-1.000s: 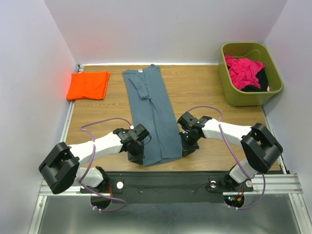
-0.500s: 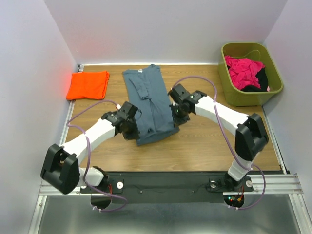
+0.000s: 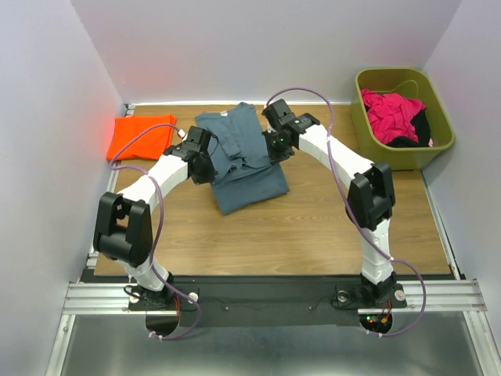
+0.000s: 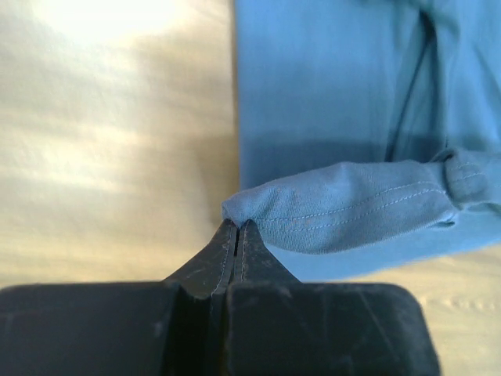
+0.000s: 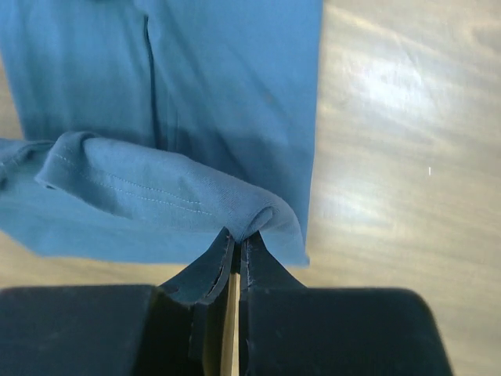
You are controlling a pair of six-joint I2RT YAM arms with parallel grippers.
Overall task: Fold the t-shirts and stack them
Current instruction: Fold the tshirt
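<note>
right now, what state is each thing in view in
blue-grey t-shirt: partly folded, hem lifted over its body
orange t-shirt: folded, lying flat at far left
left gripper: shut on the blue-grey t-shirt's hem
right gripper: shut on the same hem
green bin: holds crumpled clothes

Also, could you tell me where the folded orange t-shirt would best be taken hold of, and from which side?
Probably by its right edge, coming from the right over open table. The orange t-shirt lies flat, a folded rectangle in the far left corner, its left edge near the wall, leaving little room there. The left pincer is nearest but shut on the blue-grey t-shirt.
</note>
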